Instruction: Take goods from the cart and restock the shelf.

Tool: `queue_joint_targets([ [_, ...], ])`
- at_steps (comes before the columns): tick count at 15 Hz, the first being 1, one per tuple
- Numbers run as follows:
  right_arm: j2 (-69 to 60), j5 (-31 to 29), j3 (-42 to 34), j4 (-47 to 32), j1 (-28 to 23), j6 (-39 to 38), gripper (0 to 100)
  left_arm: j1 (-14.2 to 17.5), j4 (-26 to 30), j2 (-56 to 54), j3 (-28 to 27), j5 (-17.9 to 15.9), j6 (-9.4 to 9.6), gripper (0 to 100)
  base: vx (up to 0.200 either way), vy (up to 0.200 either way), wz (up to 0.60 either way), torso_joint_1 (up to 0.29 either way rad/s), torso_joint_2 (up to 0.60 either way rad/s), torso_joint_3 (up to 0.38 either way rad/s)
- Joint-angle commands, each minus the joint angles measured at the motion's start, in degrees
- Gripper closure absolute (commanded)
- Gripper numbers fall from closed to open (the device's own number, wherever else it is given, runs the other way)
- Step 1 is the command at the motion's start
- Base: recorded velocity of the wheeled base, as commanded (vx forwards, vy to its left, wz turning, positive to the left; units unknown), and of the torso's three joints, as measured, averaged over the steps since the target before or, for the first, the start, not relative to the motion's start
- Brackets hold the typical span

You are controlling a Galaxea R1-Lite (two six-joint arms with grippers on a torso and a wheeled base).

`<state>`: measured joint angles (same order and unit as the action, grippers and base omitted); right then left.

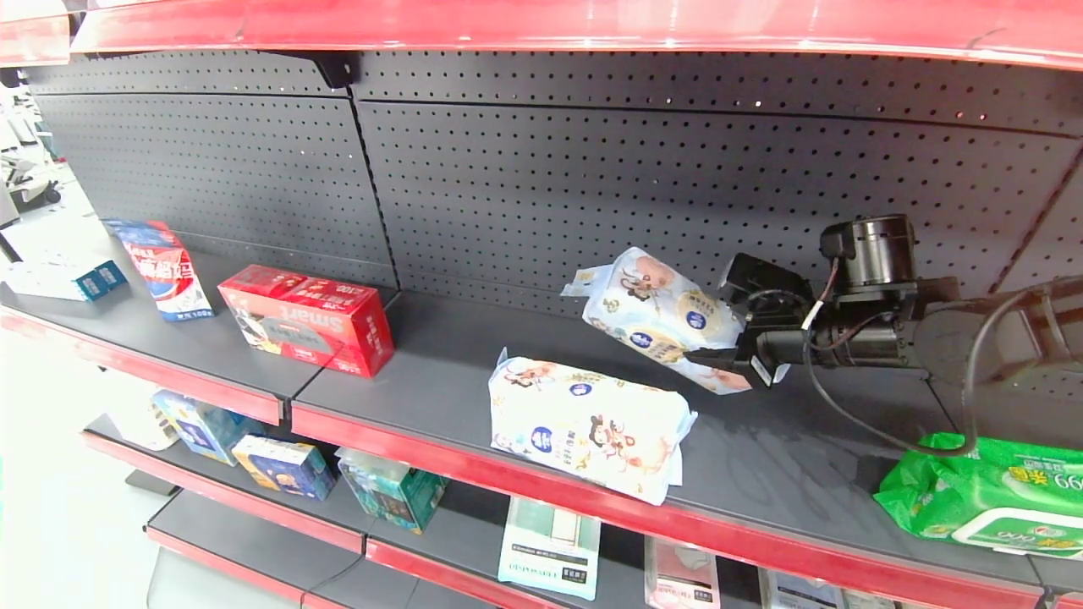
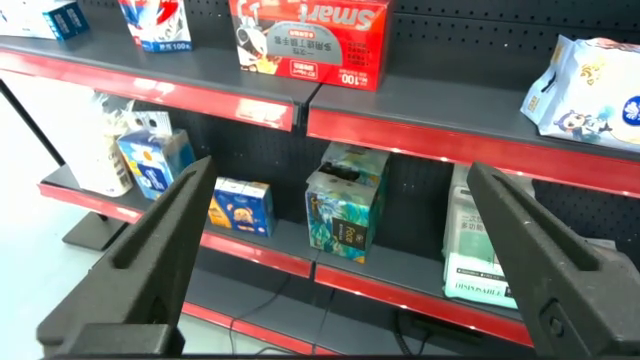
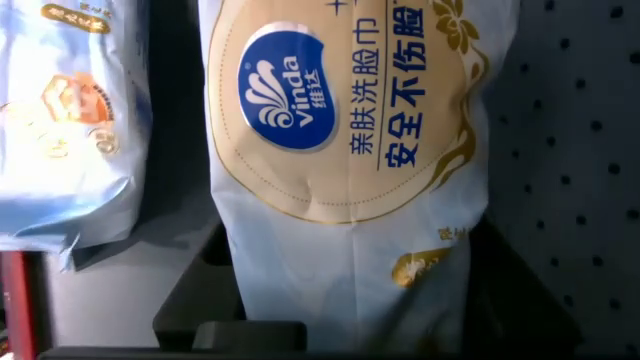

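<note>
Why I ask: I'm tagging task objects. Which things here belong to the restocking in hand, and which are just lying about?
Job in hand: white tissue pack, held tilted over the shelf by the right gripper; the matching pack lying at the shelf's front.
Lying about: red box, green wipes pack, blue-and-red bag, boxes on the lower shelf.

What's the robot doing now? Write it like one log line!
right tool: shut on tissue pack, over shelf | left tool: open, empty
</note>
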<state>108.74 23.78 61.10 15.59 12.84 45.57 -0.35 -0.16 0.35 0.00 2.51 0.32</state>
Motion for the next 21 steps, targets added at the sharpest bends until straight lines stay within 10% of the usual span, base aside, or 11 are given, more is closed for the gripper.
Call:
queue_joint_targets([
  [1, 2.09, 0.03, 1.3, -0.74, 0.87, 0.13, 100, 0.0, -0.02, 0.09, 0.0, -0.05, -0.05, 0, 0.0, 0.0, 0.0, 0.0, 0.0, 0.0],
  [21, 8.59, -3.04, 7.81, -5.66, 3.42, 2.16, 100, 0.0, -0.02, 0.09, 0.0, -0.05, -0.05, 0, 0.0, 0.0, 0.0, 0.0, 0.0, 0.0],
])
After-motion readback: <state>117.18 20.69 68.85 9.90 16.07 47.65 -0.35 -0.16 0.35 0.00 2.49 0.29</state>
